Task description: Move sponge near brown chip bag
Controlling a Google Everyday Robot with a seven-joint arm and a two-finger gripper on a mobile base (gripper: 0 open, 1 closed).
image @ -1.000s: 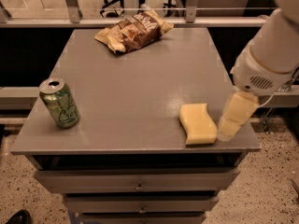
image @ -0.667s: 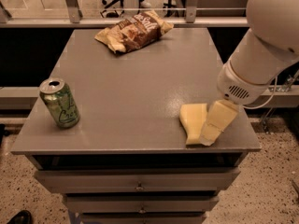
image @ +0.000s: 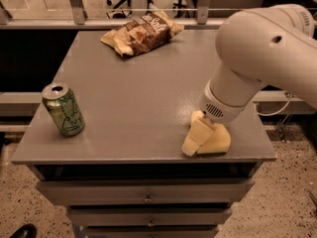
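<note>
The pale yellow sponge lies near the front right corner of the grey table. My gripper comes down from the big white arm and sits over the sponge's left part, covering much of it. The brown chip bag lies at the far edge of the table, left of centre, well apart from the sponge and the gripper.
A green soda can stands upright near the front left corner. The table is a cabinet with drawers below its front edge. A rail and chair legs stand behind the table.
The arm has swung left and forward over the table. The gripper moved from the sponge's right side to over its left part. The sponge, bag and can stay put.
</note>
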